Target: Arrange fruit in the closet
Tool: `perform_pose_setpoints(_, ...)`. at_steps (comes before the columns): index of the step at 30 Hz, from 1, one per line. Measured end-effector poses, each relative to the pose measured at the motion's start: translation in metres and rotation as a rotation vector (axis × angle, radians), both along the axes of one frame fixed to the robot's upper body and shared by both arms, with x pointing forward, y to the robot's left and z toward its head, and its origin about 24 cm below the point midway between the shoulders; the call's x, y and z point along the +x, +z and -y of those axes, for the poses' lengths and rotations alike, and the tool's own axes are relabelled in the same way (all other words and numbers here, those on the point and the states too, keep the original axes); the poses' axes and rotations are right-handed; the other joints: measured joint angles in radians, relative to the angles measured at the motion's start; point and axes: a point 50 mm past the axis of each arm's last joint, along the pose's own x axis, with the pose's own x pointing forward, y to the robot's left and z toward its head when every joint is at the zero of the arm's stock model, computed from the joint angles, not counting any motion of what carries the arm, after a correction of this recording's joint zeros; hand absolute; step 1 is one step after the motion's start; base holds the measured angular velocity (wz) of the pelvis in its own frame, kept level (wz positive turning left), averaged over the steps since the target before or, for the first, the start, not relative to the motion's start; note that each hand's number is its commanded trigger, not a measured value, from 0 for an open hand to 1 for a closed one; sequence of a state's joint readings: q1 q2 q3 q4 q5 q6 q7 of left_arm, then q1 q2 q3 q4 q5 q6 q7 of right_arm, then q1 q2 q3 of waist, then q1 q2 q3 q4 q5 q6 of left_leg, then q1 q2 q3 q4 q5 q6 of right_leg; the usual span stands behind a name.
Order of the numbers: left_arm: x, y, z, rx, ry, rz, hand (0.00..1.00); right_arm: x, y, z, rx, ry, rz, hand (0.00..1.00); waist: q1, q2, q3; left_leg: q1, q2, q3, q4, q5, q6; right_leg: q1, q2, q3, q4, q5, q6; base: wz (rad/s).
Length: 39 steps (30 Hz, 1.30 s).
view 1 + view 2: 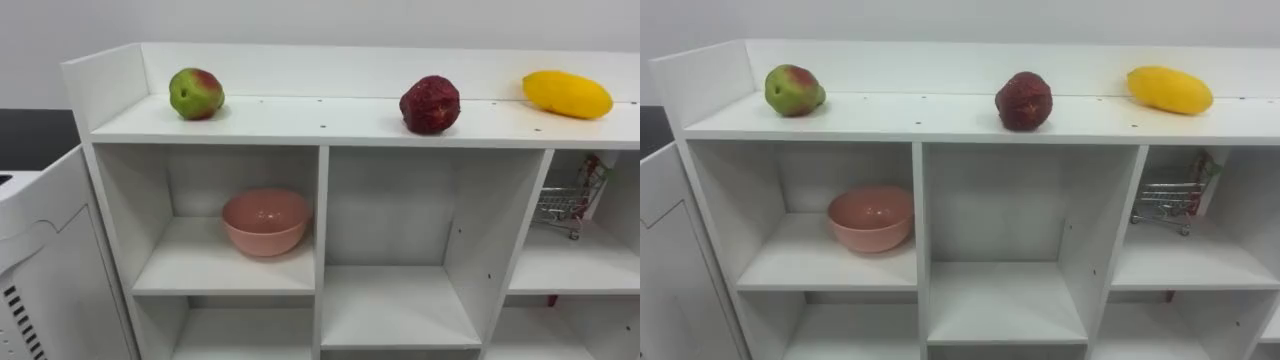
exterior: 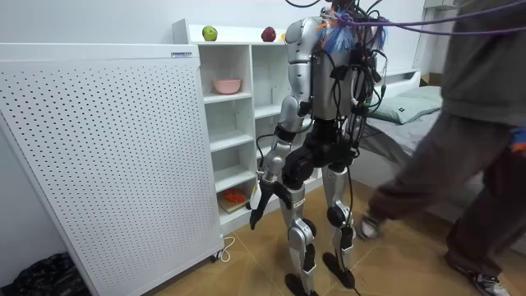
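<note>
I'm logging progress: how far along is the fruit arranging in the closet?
Done: nothing looks arranged yet. The apple, dark red fruit and yellow fruit all lie on the closet top. In hand: nothing. The left hand hangs empty at the robot's side as it stands before the closet. Left: moving each fruit down into the compartments, perhaps into the pink bowl.

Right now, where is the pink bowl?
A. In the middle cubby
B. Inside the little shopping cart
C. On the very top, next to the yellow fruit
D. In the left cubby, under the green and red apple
D: the pink bowl sits in the upper left cubby of the white closet, below the green and red apple that rests on top.
</note>
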State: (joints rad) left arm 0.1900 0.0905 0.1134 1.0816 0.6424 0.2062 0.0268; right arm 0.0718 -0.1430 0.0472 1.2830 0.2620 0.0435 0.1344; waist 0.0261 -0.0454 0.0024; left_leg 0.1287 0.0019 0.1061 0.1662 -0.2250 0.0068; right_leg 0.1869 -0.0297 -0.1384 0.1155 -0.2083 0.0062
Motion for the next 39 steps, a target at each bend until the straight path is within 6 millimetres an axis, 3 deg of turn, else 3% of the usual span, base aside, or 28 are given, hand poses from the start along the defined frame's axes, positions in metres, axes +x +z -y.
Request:
perform_pose_setpoints(6, 0.002, 0.0, 0.001, -0.006, -0.004, 0.014, 0.0, 0.0, 0.0, 0.0, 0.0, 0.0, 0.003, 0.0, 0.0, -0.004, -0.004, -0.013, 0.0, 0.0, 0.002, 0.0, 0.0, -0.014, 0.0, 0.001, 0.002, 0.0, 0.0, 0.0)
perform_pose_setpoints(11, 0.003, 0.0, 0.001, -0.002, -0.008, 0.03, 0.0, -0.001, 0.0, 0.0, -0.023, -0.002, 0.002, 0.0, 0.002, 0.007, -0.0067, -0.008, 0.001, 0.0, 0.004, 0.0, 0.0, -0.013, 0.001, 0.004, 0.004, 0.001, 0.0, 0.0)
perform_pose_setpoints(14, 0.003, -0.001, 0.003, 0.004, -0.009, 0.045, 0.0, -0.002, 0.0, 0.001, -0.042, -0.039, 0.002, 0.0, 0.002, 0.011, -0.0045, 0.0, 0.002, 0.0, 0.004, 0.0, 0.0, -0.008, 0.001, 0.007, 0.007, 0.001, -0.001, -0.01)
perform_pose_setpoints(19, 0.003, -0.001, 0.002, 0.01, -0.002, 0.068, 0.0, -0.001, 0.001, 0.008, -0.084, -0.164, 0.018, 0.0, -0.012, 0.017, 0.0102, 0.002, 0.002, -0.001, 0.003, -0.002, 0.002, 0.001, 0.001, 0.008, 0.019, 0.001, -0.001, 0.0)
perform_pose_setpoints(22, 0.001, 0.0, 0.0, 0.013, 0.016, 0.076, 0.0, 0.013, 0.006, 0.016, -0.119, -0.243, 0.084, 0.0, -0.028, 0.015, 0.0076, 0.002, 0.002, -0.003, 0.004, -0.003, 0.002, 0.001, 0.002, 0.007, 0.02, 0.001, -0.001, -0.01)
perform_pose_setpoints(25, 0.003, 0.001, -0.004, 0.023, 0.038, 0.101, 0.0, 0.041, 0.018, 0.032, -0.173, -0.376, 0.209, 0.0, -0.034, 0.012, 0.006, 0.005, 0.001, 0.001, 0.007, -0.002, 0.003, -0.008, 0.001, 0.014, 0.019, 0.001, -0.001, -0.07)
perform_pose_setpoints(28, 0.006, 0.003, -0.009, 0.054, 0.056, 0.134, 0.0, 0.08, 0.04, 0.049, -0.232, -0.468, 0.384, 0.0, -0.045, 0.002, 0.0036, 0.006, -0.001, 0.006, 0.005, -0.001, 0.004, -0.016, 0.0, 0.025, 0.019, 0.001, 0.0, -0.08)
perform_pose_setpoints(30, 0.004, 0.004, -0.012, 0.065, 0.082, 0.144, 0.0, 0.119, 0.074, 0.059, -0.287, -0.488, 0.6, 0.0, -0.047, 0.003, 0.002, 0.006, -0.002, 0.002, 0.003, -0.001, 0.004, -0.016, 0.001, 0.03, 0.02, 0.001, 0.0, -0.19)
perform_pose_setpoints(33, 0.004, 0.007, -0.019, 0.099, 0.073, 0.162, 0.0, 0.156, 0.123, 0.063, -0.36, -0.449, 0.858, 0.0, -0.05, -0.009, -0.0005, 0.005, 0.002, 0.004, 0.001, 0.0, 0.003, -0.025, 0.004, 0.033, 0.021, 0.001, 0.0, -0.03)
perform_pose_setpoints(39, -0.003, 0.006, -0.014, 0.103, 0.07, 0.156, 0.0, 0.193, 0.208, 0.054, -0.518, -0.357, 1.228, 0.0, -0.032, -0.005, -0.0022, 0.006, 0.001, 0.005, 0.0, 0.0, 0.003, -0.03, 0.004, 0.052, 0.026, 0.001, 0.0, -0.05)
